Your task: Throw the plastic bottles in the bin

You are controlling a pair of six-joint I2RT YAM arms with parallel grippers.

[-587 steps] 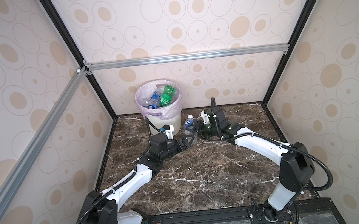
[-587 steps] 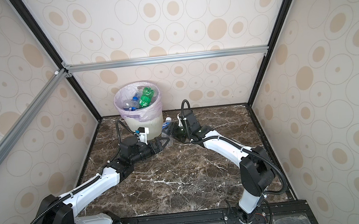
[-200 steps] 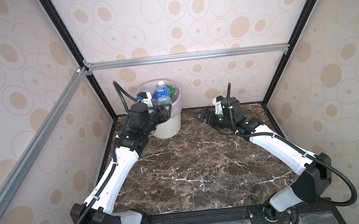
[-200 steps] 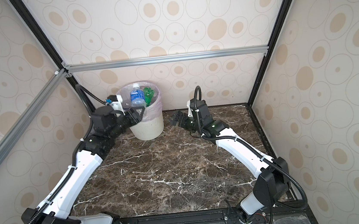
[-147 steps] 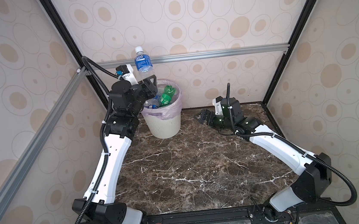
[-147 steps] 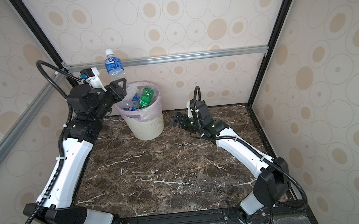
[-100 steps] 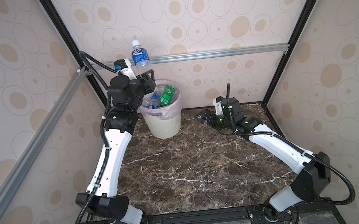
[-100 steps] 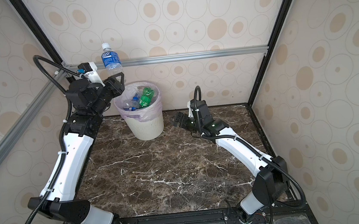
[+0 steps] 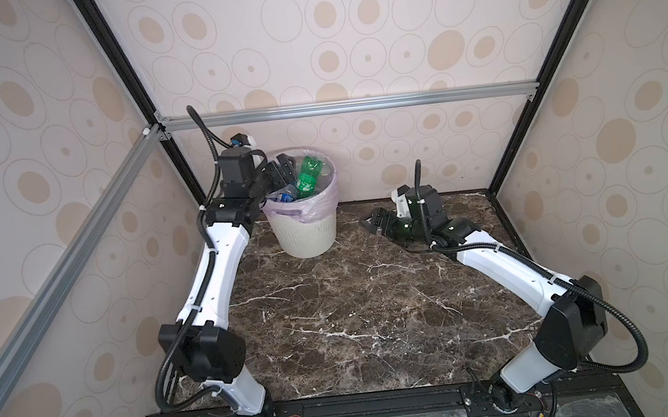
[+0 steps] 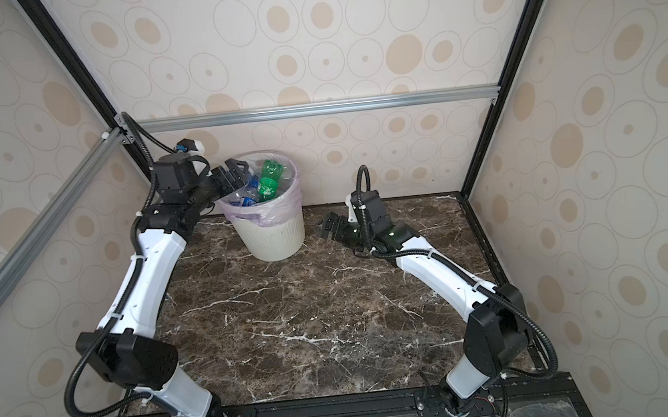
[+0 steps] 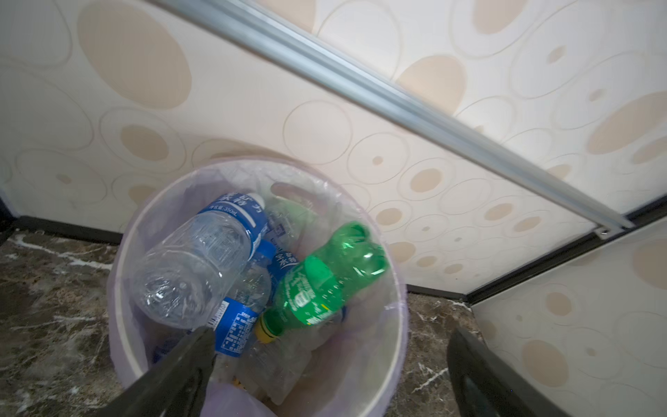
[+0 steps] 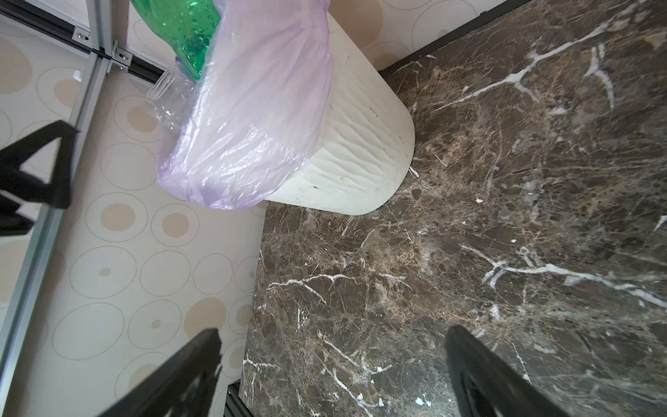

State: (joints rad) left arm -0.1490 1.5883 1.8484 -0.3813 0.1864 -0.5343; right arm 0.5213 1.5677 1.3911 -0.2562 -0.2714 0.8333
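Observation:
The bin (image 9: 306,237) is a white ribbed basket with a pale pink liner, standing at the back left of the marble floor in both top views (image 10: 272,240). It is full of plastic bottles. A green bottle (image 11: 325,281) with a yellow cap and a clear bottle with a blue label (image 11: 195,267) are uppermost. My left gripper (image 9: 283,172) hangs over the bin's near-left rim (image 11: 397,325), open and empty. My right gripper (image 9: 373,224) hovers well above the floor to the right of the bin, open and empty. No bottle shows on the floor.
Patterned walls close in the left, back and right sides. An aluminium rail (image 9: 347,106) crosses the back wall above the bin. Dark marble floor (image 9: 354,308) stretches from the bin to the front rail. The right wrist view shows the bin's side (image 12: 361,144) close by.
The left arm came down from high above the bin to its rim and opened its jaws. The blue-labelled bottle it held now lies in the bin. The right arm barely moved.

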